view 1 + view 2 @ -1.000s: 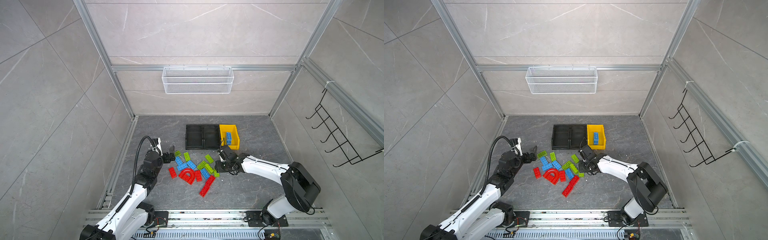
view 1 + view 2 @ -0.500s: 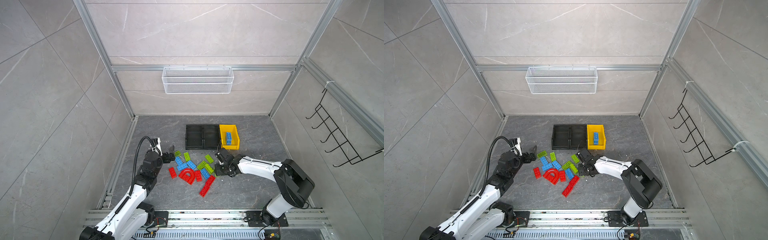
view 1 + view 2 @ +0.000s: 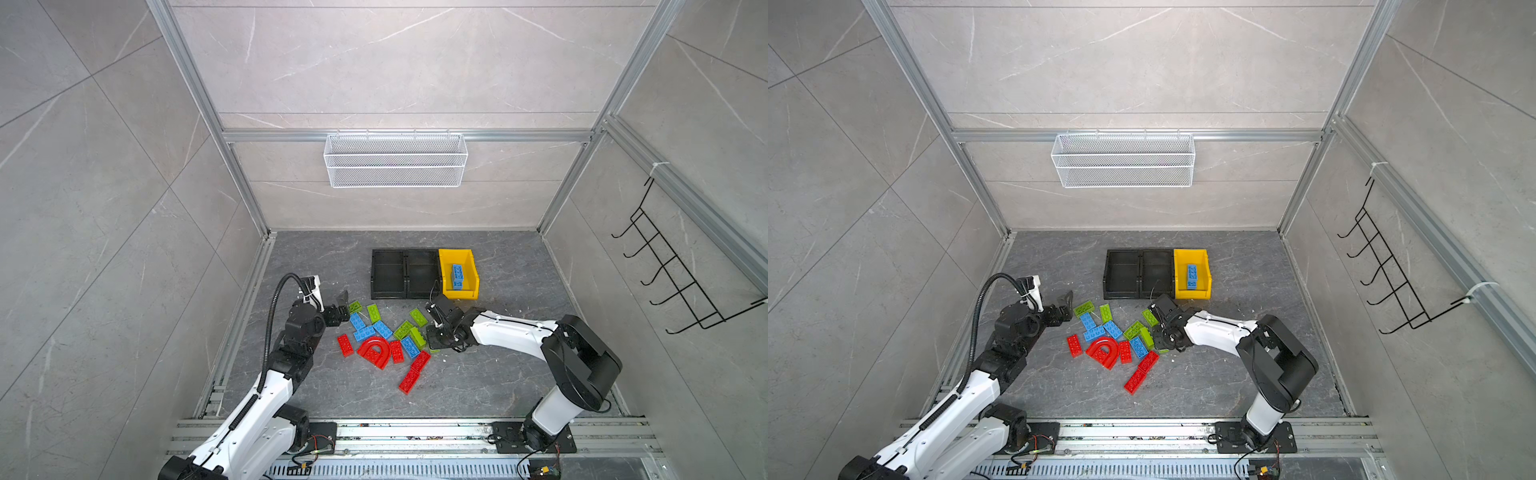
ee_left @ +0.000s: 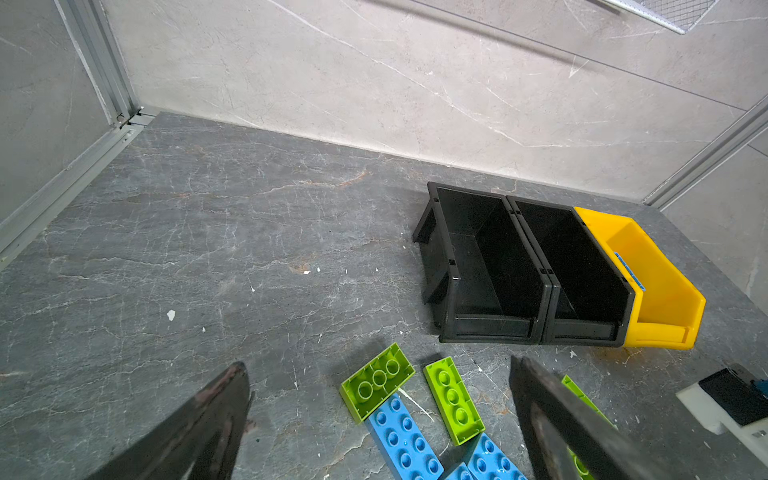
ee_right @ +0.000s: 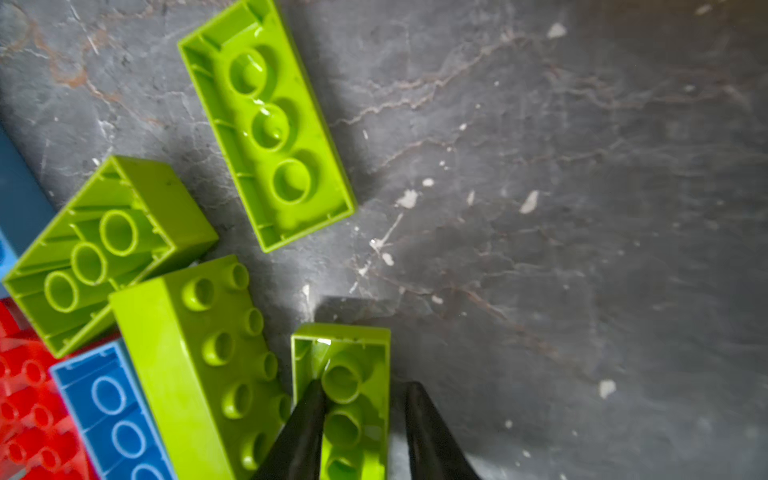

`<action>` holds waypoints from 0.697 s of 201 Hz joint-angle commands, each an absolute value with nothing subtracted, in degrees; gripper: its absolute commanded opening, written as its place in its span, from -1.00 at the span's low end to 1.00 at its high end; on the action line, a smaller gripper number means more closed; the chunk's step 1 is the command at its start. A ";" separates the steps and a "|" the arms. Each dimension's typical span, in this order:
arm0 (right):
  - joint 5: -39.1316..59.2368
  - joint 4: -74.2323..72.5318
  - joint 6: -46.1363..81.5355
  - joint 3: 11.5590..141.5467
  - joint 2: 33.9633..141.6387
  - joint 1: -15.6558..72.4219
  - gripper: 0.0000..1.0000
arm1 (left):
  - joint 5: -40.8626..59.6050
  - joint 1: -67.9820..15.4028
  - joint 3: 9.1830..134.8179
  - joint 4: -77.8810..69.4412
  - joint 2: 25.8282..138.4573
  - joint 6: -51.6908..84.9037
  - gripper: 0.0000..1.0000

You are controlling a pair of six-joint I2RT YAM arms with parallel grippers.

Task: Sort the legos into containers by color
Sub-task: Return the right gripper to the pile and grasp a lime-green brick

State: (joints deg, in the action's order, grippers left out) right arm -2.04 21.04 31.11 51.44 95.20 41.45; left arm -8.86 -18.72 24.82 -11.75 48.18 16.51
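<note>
Lime-green upturned brick (image 5: 353,353) sits straddled by my right claw (image 5: 365,384), barely parted and not yet pinching, so I close squarely on its wall before lifting.

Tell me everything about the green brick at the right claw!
The green brick is shiny lime plastic, lying upside down on the gray table, so its hollow underside with round tubes faces up. The right claw straddles one long wall: one finger dips into the hollow, the other stands just outside. Whether it pinches yet is unclear. A bigger brick on its side lies close beside it.
</note>
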 commanded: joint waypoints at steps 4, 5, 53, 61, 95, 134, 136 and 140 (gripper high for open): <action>-4.48 24.76 30.82 49.41 91.15 40.66 -0.31 | -9.44 -18.66 24.61 -13.03 47.72 16.96 1.00; -4.48 24.82 30.79 49.40 91.01 40.59 -0.31 | -9.42 -18.69 24.61 -13.02 47.72 16.96 1.00; -5.01 27.99 29.64 50.41 88.20 39.86 -0.24 | -9.22 -18.63 24.71 -12.87 47.50 16.96 1.00; -5.18 28.59 28.93 50.91 88.42 39.90 -0.20 | -9.36 -18.65 24.59 -13.00 47.55 17.05 1.00; -3.53 27.60 26.95 52.52 90.98 40.35 0.07 | -8.70 -18.63 24.82 -13.02 47.81 16.91 1.00; -3.08 26.79 26.23 54.38 94.99 41.05 0.10 | -9.32 -18.66 24.72 -13.02 47.98 16.79 0.99; -3.08 26.76 26.27 54.42 95.16 41.11 0.10 | -9.30 -18.64 24.70 -13.03 47.99 16.83 1.00; -3.16 26.66 26.28 54.45 95.41 41.04 0.10 | -9.32 -18.70 24.70 -13.02 47.93 16.86 1.00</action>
